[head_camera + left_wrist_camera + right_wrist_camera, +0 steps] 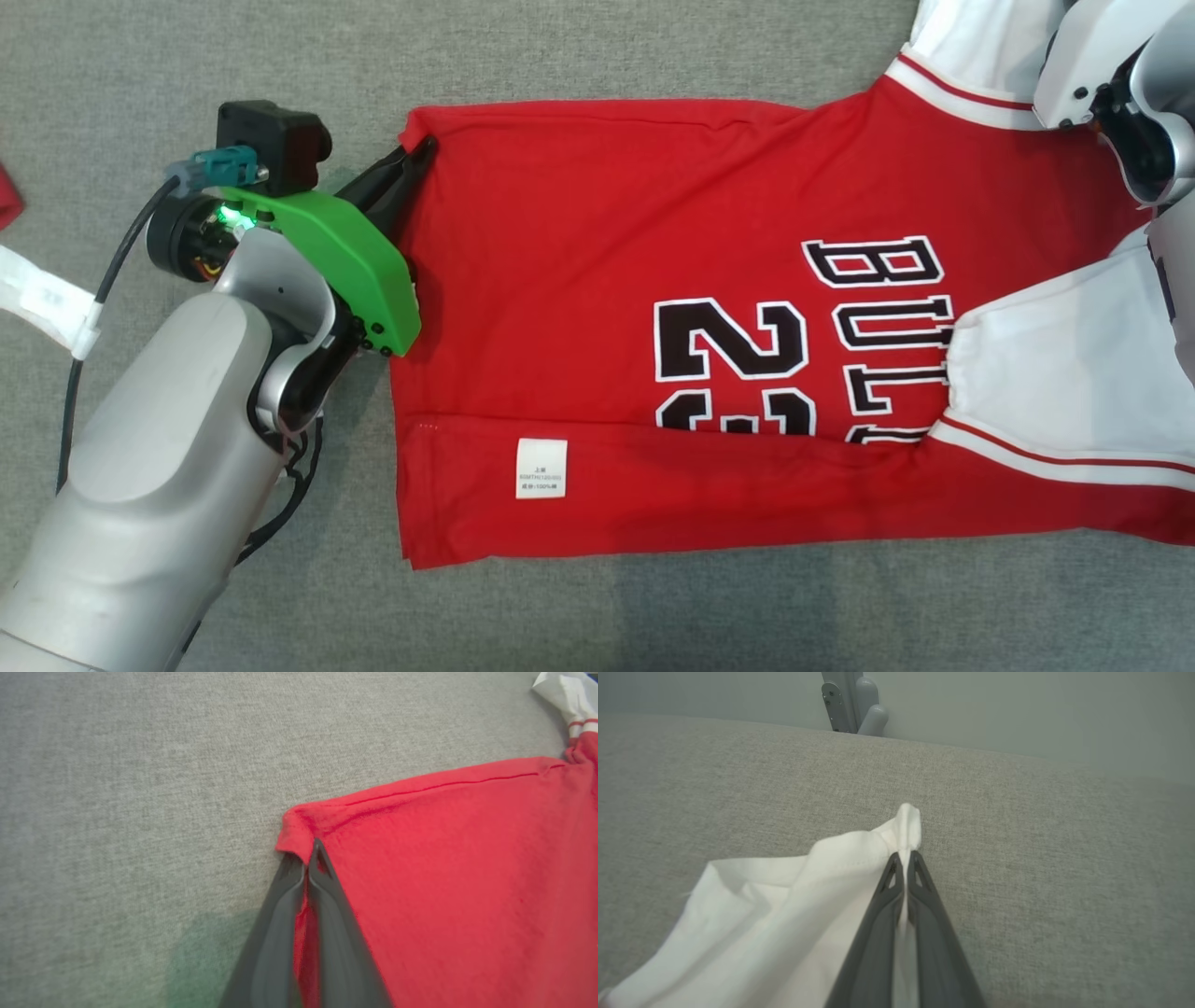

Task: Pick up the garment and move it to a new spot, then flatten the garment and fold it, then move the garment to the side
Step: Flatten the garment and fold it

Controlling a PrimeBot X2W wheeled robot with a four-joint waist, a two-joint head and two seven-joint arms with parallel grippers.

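You get soft, even light in the head view, seemingly from overhead, with only a thin shadow along the garment (597,280)'s lower edge and a green lamp (227,215) glowing on the left wrist. In the left wrist view a green-tinged shadow falls on the desk (140,812) beside the left hand (310,854), which blurs close to the lens. The right wrist view is dimmer and greyer, and the garment's white cloth is nearly washed out.

The left pincer (422,154) points up and to the right. Its two dark fingers (280,933) are pressed together on a corner of the garment (607,215), with red cloth showing in the slit between them. Directly behind the pincer sits a green housing (350,266), then the black wrist camera (271,140) and the grey forearm (159,467) slanting away below it. The right pincer (906,856) is likewise closed, a white fold pinched at its tips. Its pale wrist (1092,65) sits far to the right of the left pincer.
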